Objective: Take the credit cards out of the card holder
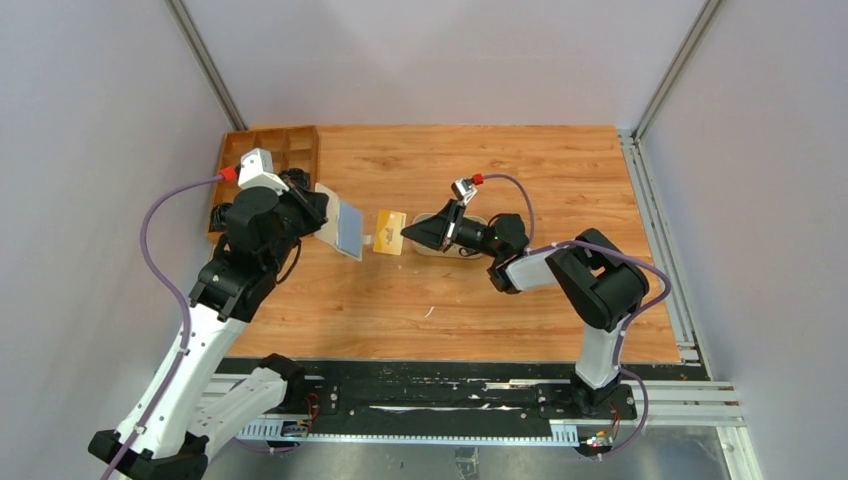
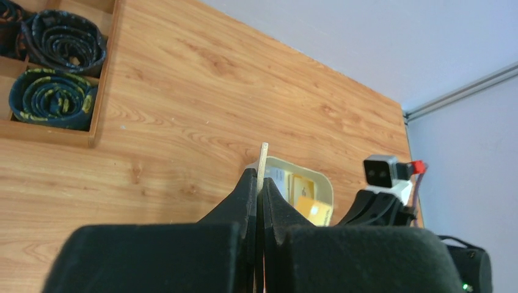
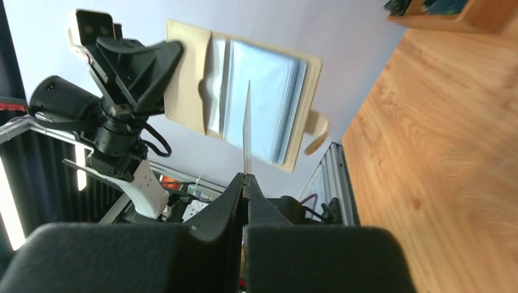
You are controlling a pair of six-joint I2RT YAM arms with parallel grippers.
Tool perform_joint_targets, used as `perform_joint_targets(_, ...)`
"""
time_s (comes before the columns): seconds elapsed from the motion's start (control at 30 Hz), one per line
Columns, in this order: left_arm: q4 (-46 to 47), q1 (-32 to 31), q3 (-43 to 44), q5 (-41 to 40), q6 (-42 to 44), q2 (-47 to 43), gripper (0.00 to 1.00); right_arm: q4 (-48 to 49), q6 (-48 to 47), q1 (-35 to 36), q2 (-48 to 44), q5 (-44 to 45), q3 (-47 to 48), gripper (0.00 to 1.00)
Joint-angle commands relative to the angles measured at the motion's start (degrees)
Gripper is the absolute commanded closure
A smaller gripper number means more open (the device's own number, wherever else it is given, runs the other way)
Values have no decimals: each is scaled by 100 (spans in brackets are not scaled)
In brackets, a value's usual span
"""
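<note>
My left gripper (image 1: 322,215) is shut on one cover of the card holder (image 1: 341,228), holding it open and above the table. The right wrist view shows the card holder's (image 3: 183,79) cream cover, pale blue pockets and hanging snap tab. The left wrist view shows only the card holder's thin edge (image 2: 263,162) rising from my shut left gripper (image 2: 259,183). My right gripper (image 1: 407,234) is shut on a yellow-orange credit card (image 1: 389,232), just right of the holder and apart from it. Edge-on, that card (image 3: 247,128) stands up from my right gripper (image 3: 244,178).
An oval cream tray (image 2: 324,183) lies under the right gripper and holds a whitish card (image 2: 278,180) and a yellow-orange card (image 2: 300,186). A wooden divided box (image 1: 285,145) with rolled ties (image 2: 58,39) sits at the back left. Grey walls enclose the table.
</note>
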Motion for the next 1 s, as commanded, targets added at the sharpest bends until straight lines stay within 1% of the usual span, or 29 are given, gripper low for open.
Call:
perform_joint_targets(0.0,213,44,-343,-47,42,-165,100,-26,-290,-558,-242,-611,-201,100)
perform_joint_targets(0.07,310,43,-516,77,-25,-228,100,-506,-535,-828,-330,-876,-237,100)
perform_joint_targets(0.1,361,44,-622,157,-90,-257,100,-896,-753,-994,-411,-999,-230,100)
perform_joint_targets(0.17,515,39,-858,326,-216,-332,100,-2000,-1550,-1196,-690,-1162,-160,100)
perform_joint_targets(0.23,724,44,-1167,524,-356,-399,100,-3702,-2679,-1335,-1070,-1140,100,100)
perform_joint_targets(0.27,843,42,-1337,606,-422,-425,100,-4854,-3434,-1365,-1292,-967,305,100)
perform_joint_targets(0.33,1077,44,-1640,737,-500,-448,100,-7202,-4943,-1376,-1749,-147,1070,100)
perform_joint_targets(0.37,1143,44,-1743,757,-496,-443,100,-8181,-5519,-1379,-1812,248,1296,100)
perform_joint_targets(0.4,1189,44,-1814,774,-477,-413,100,-8896,-5925,-1388,-1866,609,1691,100)
perform_joint_targets(0.43,1244,44,-1874,816,-444,-373,100,-9496,-6202,-1412,-1876,886,1885,100)
perform_joint_targets(0.53,1472,53,-1957,1040,-414,-179,100,-10126,-6606,-1523,-1758,1428,2255,100)
perform_joint_targets(0.6,1672,53,-2020,1223,-459,-42,100,-10413,-6701,-1613,-1568,1572,2438,100)
perform_joint_targets(0.7,2045,53,-2180,1398,-554,141,100,-10569,-6747,-1729,-1292,1689,2548,100)
perform_joint_targets(0.97,2956,53,-2597,1709,-975,439,100,-10678,-6771,-1752,-729,1833,2636,100)
